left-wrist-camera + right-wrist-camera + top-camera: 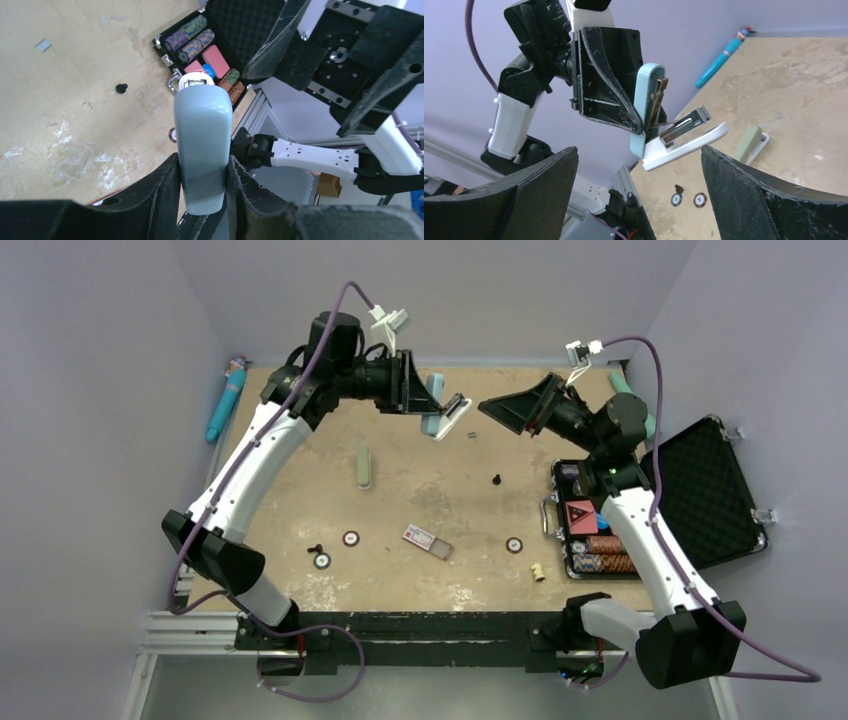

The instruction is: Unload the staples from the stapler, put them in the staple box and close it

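Note:
My left gripper [422, 390] is shut on the light-blue top of a stapler [441, 407] and holds it above the far middle of the table. In the left wrist view the gripper [202, 172] clamps the blue body [202, 135] between both fingers. In the right wrist view the stapler [647, 100] hangs hinged open, with its white base [689, 145] and metal magazine [685, 123] swung out. My right gripper [512, 402] is open and empty, facing the stapler a short way off, also in its wrist view [638, 167]. The staples [470, 434] lie on the table below as a tiny grey strip [43, 45].
A green stapler [364, 466] lies mid-left. A small black peg [496, 479] stands mid-table. Poker chips [351, 538], a small card [427, 540] and a wooden peg [538, 571] lie near the front. An open black case [700, 490] sits at right, a blue pen [226, 400] at far left.

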Controlling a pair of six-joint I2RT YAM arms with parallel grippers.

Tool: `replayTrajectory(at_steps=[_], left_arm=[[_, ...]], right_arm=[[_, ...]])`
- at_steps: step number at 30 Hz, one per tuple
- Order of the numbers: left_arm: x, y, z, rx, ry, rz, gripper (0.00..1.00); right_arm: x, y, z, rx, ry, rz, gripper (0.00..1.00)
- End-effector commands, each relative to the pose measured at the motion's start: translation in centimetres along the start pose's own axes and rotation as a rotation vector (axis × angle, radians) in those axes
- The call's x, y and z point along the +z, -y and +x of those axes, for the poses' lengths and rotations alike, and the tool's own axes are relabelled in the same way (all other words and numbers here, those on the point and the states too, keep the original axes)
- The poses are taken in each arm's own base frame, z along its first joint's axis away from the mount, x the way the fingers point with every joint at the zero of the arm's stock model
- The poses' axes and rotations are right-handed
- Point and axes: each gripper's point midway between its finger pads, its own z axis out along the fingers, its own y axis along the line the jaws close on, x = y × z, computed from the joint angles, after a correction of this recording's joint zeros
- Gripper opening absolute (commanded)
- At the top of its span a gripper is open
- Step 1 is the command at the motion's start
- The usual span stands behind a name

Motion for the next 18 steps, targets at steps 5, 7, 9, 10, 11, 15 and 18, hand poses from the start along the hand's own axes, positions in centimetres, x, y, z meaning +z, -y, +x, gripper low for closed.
replayTrajectory(at_steps=[5, 7, 9, 10, 11, 15, 18], left_arm=[[-5.1, 7.2, -5.1, 0.029, 0.183, 0.197, 0.0], [-5.5, 7.8, -5.5, 0.03, 0.193, 0.222, 0.0], [-5.7, 8.4, -5.5, 0.032, 0.195, 0.243, 0.0], [-5.8, 8.5, -5.6, 0.033, 0.198, 0.248, 0.0], [-5.9, 8.6, -5.6, 0.032, 0.198, 0.253, 0.0], [-5.9, 8.8, -5.5, 0.031, 0.195, 0.272, 0.0], [-5.7, 9.0, -5.4, 0.024, 0.19, 0.291, 0.0]], right_arm=[[0.1, -4.5, -2.5, -0.048, 0.06, -0.145, 0.98], [0.2, -4.6, -2.7, -0.036, 0.067, -0.152, 0.98], [0.2, -4.7, -2.9, -0.022, 0.074, -0.164, 0.98], [0.3, -4.7, -2.9, -0.013, 0.077, -0.17, 0.98], [0.4, -4.7, -3.0, -0.006, 0.08, -0.176, 0.98], [1.0, -4.1, -3.1, 0.004, 0.079, -0.185, 0.98], [1.7, -3.4, -2.8, 0.022, 0.064, -0.198, 0.97]])
